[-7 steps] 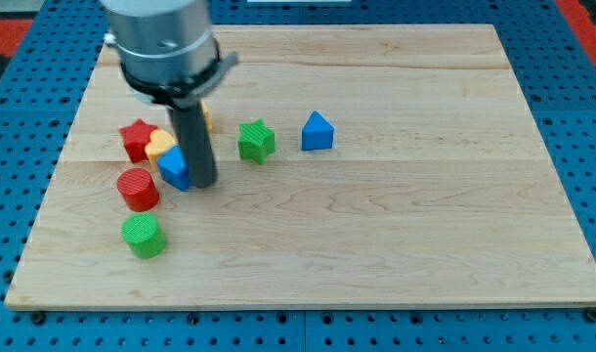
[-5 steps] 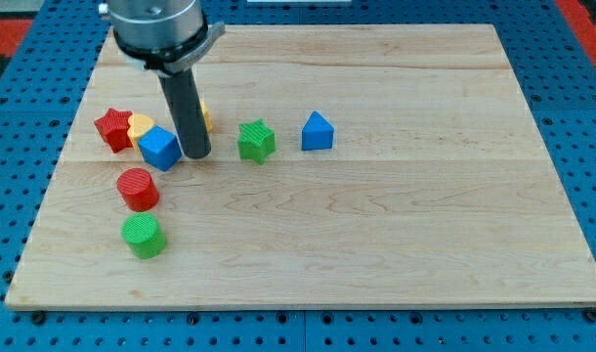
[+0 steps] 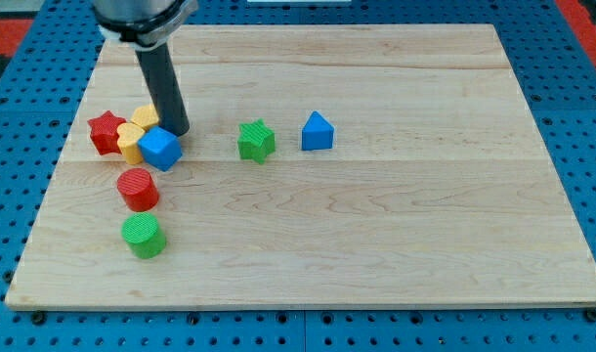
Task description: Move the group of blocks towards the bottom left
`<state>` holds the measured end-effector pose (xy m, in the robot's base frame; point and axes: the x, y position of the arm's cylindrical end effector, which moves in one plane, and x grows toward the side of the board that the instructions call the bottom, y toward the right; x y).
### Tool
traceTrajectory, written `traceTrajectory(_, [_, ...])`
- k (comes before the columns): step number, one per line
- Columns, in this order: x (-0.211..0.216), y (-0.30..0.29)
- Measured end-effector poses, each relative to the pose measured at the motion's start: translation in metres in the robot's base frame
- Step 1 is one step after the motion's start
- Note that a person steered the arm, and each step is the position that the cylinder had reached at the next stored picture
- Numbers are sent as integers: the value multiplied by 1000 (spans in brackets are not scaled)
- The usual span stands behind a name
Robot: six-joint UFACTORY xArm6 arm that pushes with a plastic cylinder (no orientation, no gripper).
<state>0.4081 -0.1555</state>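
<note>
Wooden board (image 3: pixel 396 244) unmarked, no writing; my tip (image 3: pixel 177 132) touching blue cube (image 3: pixel 160 149) top edge; no fingers on rod

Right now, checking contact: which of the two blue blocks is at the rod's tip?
The blue cube on the view's left, just below my tip; the blue triangular block stands far off right, beyond the green star.

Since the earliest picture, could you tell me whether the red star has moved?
Yes. The red star has slid towards the view's left and slightly up, widening its gap from the green star, which has stayed put.
</note>
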Motion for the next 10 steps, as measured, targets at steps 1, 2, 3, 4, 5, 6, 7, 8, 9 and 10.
traceTrajectory(1, [29,0])
traceTrajectory(2, [58,0])
traceTrajectory(3, [63,2])
traceTrajectory(4, [1,7])
traceTrajectory(5, [-46,-3])
traceTrajectory(6, [-44,-28])
traceTrajectory(7, [3,-36])
traceTrajectory(8, [21,-24])
traceTrajectory(9, [-23,-15])
traceTrajectory(10, [-44,-65])
